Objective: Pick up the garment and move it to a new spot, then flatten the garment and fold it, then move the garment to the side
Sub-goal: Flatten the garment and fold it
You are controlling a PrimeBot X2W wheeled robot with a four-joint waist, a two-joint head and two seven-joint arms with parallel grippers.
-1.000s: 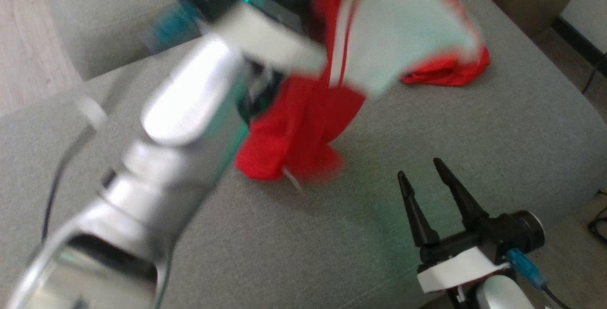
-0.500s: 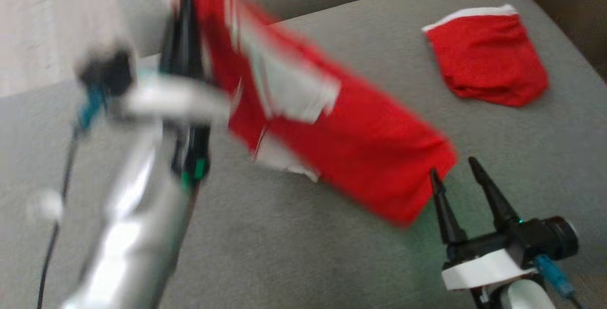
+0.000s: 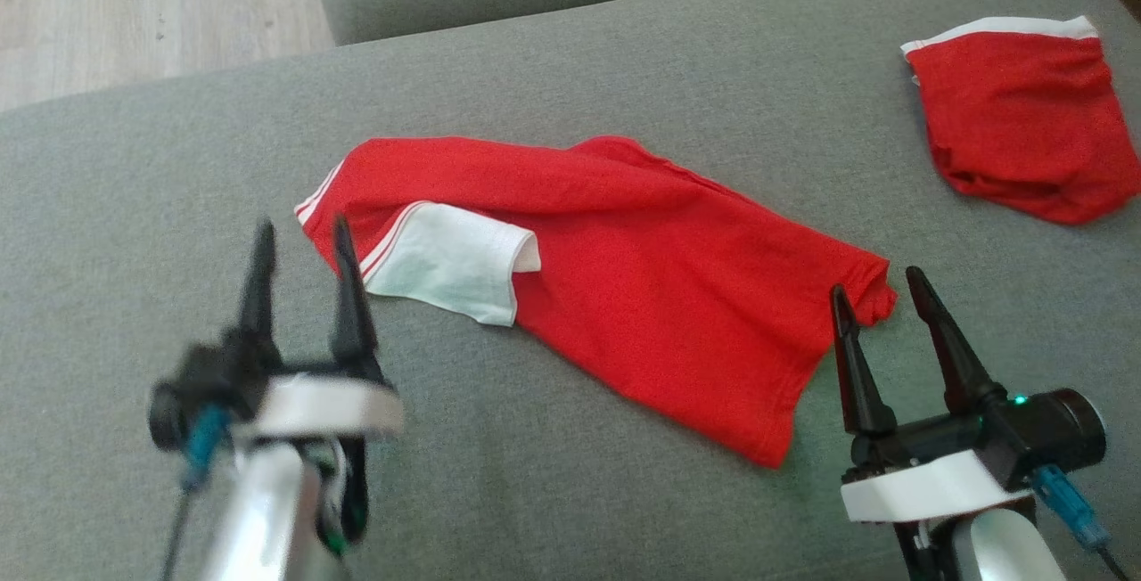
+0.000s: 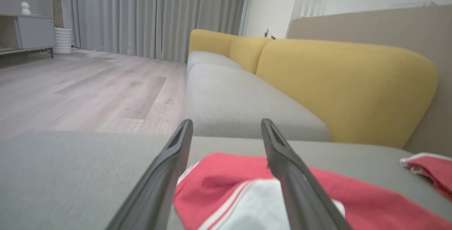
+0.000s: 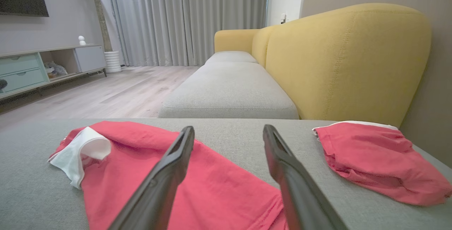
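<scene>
Both the left gripper (image 3: 302,225) and the right gripper (image 3: 875,282) stand spread and empty at opposite ends of the red garment (image 3: 642,278), now lying rumpled on the grey sofa cushion (image 3: 570,73) after hanging from the left gripper half a second ago.

BLUR: left gripper (image 3: 301,226) base, head view | CUT: far-right red white-banded cloth piece (image 3: 1025,126) at right edge | HIDDEN: red white-trimmed garment (image 5: 219,187) partly behind right gripper (image 5: 229,127) jaws

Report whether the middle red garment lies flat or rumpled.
Rumpled: the garment lies on the sofa with its white flap turned over the red and creases along its top edge.
</scene>
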